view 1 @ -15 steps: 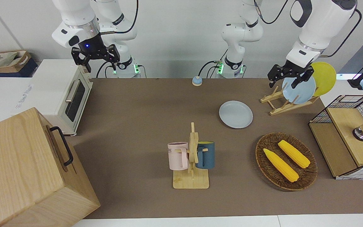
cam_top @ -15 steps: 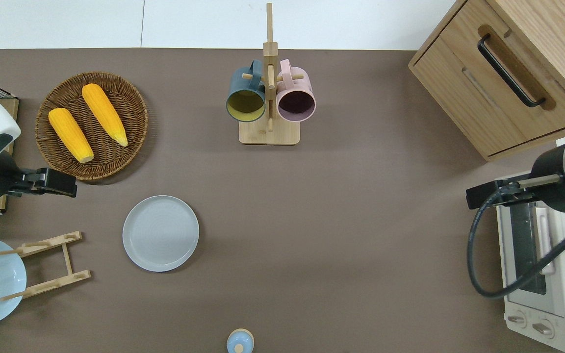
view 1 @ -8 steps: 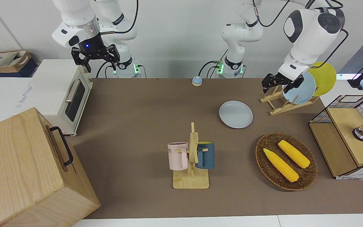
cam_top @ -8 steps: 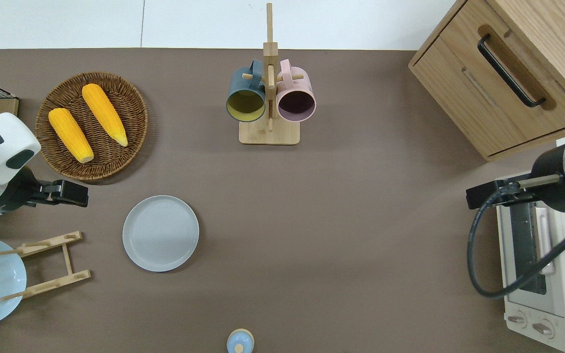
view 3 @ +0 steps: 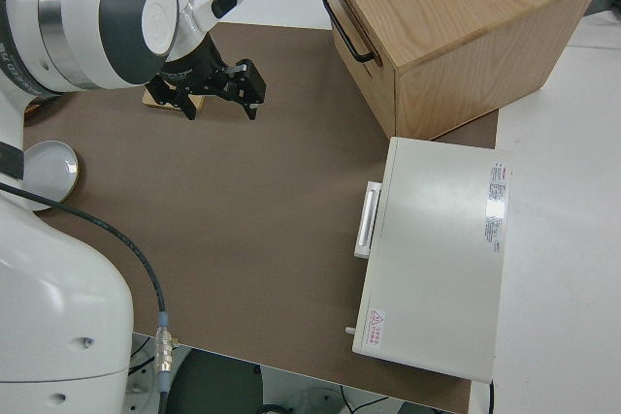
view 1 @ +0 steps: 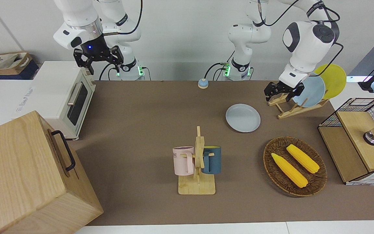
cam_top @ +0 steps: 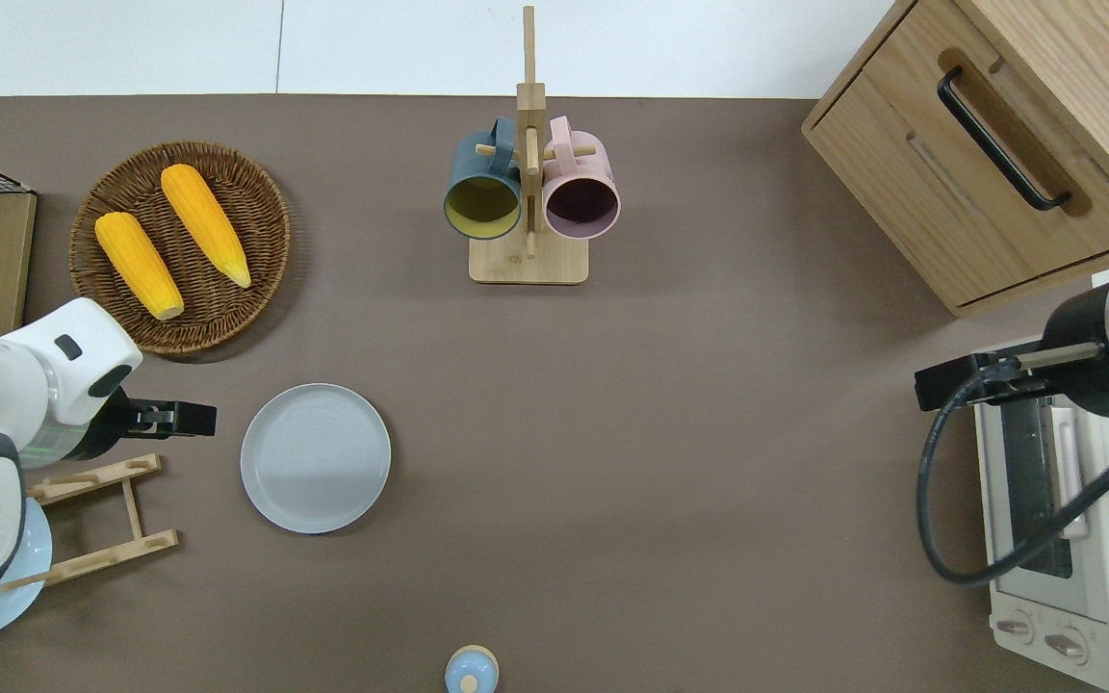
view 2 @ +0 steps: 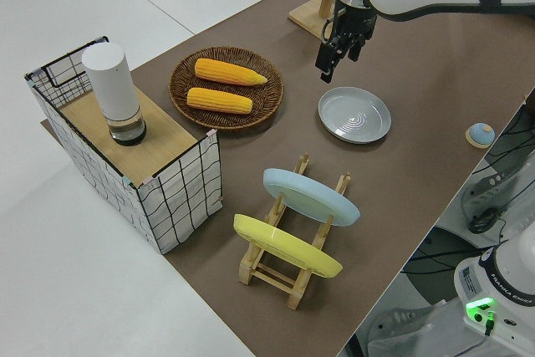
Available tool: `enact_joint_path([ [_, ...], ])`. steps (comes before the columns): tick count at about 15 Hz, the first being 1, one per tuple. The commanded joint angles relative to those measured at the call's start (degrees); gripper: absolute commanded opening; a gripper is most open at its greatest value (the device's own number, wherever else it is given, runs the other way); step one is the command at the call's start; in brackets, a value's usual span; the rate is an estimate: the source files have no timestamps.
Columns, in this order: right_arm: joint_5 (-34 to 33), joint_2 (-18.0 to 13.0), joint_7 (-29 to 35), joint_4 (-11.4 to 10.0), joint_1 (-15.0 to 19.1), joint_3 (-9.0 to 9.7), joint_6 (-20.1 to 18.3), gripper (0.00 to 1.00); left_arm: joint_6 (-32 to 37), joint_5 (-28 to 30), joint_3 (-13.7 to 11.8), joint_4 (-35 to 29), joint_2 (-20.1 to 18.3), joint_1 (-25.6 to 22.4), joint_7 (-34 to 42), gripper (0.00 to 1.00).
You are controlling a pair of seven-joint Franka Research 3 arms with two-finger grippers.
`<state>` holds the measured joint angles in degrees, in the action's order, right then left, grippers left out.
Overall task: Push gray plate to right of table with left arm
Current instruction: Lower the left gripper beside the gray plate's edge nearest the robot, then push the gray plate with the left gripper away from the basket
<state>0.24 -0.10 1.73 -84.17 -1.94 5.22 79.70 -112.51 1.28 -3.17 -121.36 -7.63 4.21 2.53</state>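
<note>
Gray plate lies flat on the table (brown top), nearer the robots than the mug rack and toward the left arm's end from it. Left gripper is up in the air just beside the plate's rim on the side away from the rack, apart from it; its fingers are open. Wicker basket with two corn cobs sits level with the rack, toward the left arm's end. Right arm is parked, gripper spread open.
</note>
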Motion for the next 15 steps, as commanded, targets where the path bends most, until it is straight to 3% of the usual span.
enact_joint_path([
  [1, 0.5, -0.4, -0.1, 0.0, 0.6, 0.32, -0.7, 0.983, -6.7, 0.7, -0.1, -8.4, -3.4, 0.7, 0.0, 0.99],
  [9, 0.5, -0.4, -0.1, 0.1, 0.6, 0.23, -0.7, 0.983, -22.2, 0.7, 0.2, -20.7, -3.6, 0.8, -0.2, 0.99],
  [15, 0.5, -0.4, -0.1, 0.1, 0.6, 0.23, -0.7, 0.983, -32.1, 0.8, 0.3, -25.6, 0.0, 0.8, -0.8, 0.99],
])
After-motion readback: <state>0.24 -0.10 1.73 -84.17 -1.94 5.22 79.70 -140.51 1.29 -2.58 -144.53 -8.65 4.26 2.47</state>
